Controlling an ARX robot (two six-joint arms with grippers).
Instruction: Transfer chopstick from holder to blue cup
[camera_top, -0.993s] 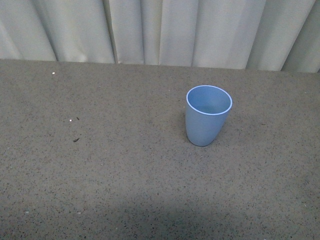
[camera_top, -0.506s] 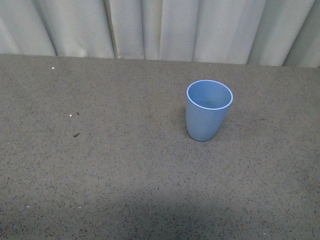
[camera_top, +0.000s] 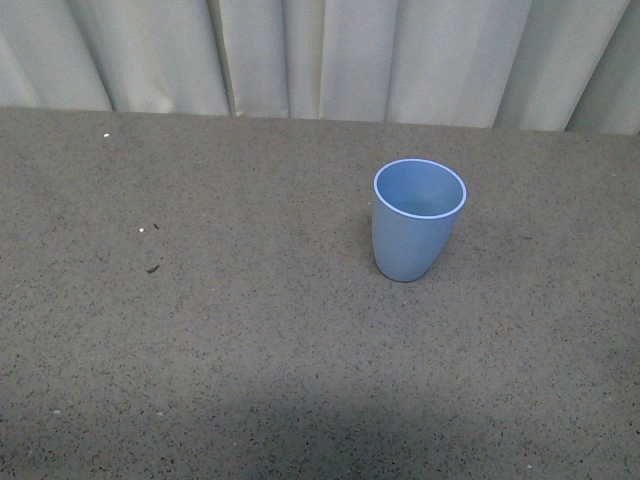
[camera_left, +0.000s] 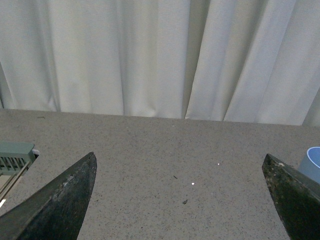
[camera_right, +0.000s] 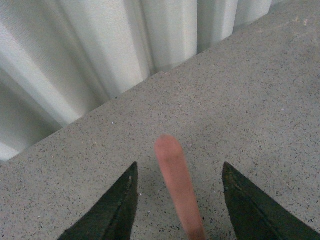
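The blue cup (camera_top: 418, 219) stands upright and empty on the speckled grey table, right of centre in the front view; neither arm shows there. A sliver of the blue cup (camera_left: 312, 163) also shows at the edge of the left wrist view. My left gripper (camera_left: 180, 172) is open above bare table, nothing between its dark fingers (camera_left: 60, 200). In the right wrist view the pinkish-red chopstick (camera_right: 176, 185) pokes out, blurred, between the fingertips of my right gripper (camera_right: 180, 172), which is still closing around it. A pale green corner, perhaps the holder (camera_left: 16, 156), shows in the left wrist view.
White curtains (camera_top: 320, 55) hang along the table's far edge. A few small specks (camera_top: 152, 268) lie on the table's left half in the front view.
The front view shifted slightly, so the cup and table edge sit a little higher in the picture than earlier on. The cup itself stayed put.
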